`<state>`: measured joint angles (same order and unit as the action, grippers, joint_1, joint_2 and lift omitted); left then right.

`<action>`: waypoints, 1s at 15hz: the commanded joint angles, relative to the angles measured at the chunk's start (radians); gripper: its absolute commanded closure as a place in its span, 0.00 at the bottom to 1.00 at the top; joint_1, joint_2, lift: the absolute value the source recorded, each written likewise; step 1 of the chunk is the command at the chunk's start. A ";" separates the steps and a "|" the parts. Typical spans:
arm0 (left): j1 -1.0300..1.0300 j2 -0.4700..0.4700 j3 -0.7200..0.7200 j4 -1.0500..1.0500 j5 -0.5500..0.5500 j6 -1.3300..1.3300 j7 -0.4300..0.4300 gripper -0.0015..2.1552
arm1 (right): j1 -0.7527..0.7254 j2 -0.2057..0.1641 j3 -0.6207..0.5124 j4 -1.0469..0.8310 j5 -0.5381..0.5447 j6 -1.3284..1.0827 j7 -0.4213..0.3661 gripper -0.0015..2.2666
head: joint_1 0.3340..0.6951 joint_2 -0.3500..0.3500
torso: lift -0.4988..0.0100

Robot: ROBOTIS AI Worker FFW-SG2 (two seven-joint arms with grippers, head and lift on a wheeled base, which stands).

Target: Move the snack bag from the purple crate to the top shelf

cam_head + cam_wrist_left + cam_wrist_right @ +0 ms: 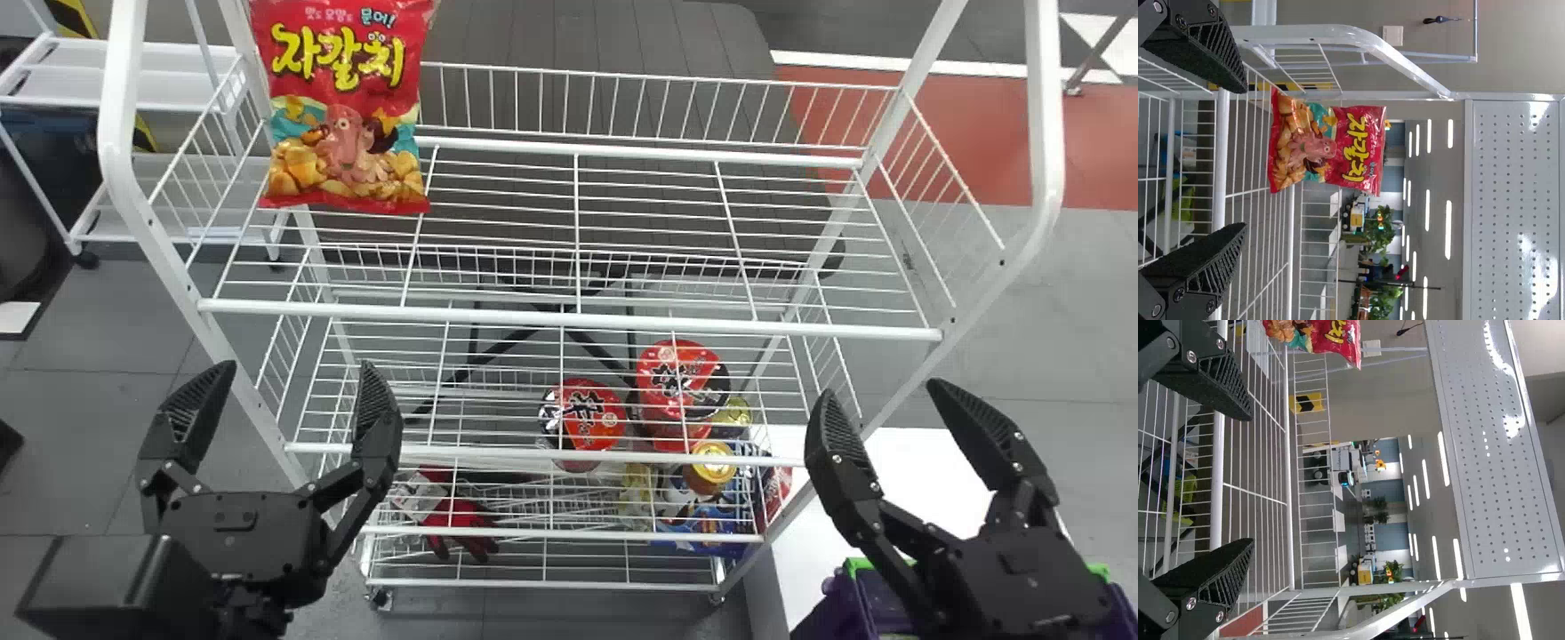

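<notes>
The snack bag (342, 107) stands upright on the top shelf (569, 316), at the upper left of the frame, its front towards me and its top cut off by the edge. Large yellow lettering runs across the red, with smaller pale print above and a pink octopus below. My left gripper (296, 366) is at lower left and my right gripper (882, 391) at lower right, both with jaws apart and nothing between them. The purple crate (827, 615) sits at lower right beneath the right one. Red lidded tubs (587, 413) with bold characters show through the wires near centre.
</notes>
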<state>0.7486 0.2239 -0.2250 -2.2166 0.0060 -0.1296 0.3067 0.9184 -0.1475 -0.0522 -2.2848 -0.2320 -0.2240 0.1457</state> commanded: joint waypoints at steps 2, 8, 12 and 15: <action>-0.005 0.000 -0.001 0.005 0.002 0.000 0.000 0.04 | -0.001 0.000 0.000 0.001 0.002 0.002 -0.002 0.08 | 1.00 0.40 | 0.73; -0.005 0.000 -0.001 0.005 0.003 0.000 0.000 0.04 | -0.003 -0.001 0.000 0.001 0.011 0.002 -0.006 0.08 | 1.00 0.40 | 0.69; -0.005 0.002 -0.001 0.003 0.003 0.000 0.000 0.04 | -0.001 -0.004 0.000 0.001 0.019 0.002 -0.006 0.08 | 1.00 0.40 | 0.65; -0.005 0.002 -0.004 0.003 0.003 -0.003 0.000 0.04 | 0.000 -0.007 0.000 -0.002 0.020 0.002 -0.006 0.08 | 1.00 0.40 | 0.63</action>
<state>0.7440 0.2253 -0.2267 -2.2135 0.0092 -0.1299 0.3067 0.9175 -0.1532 -0.0522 -2.2844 -0.2122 -0.2216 0.1395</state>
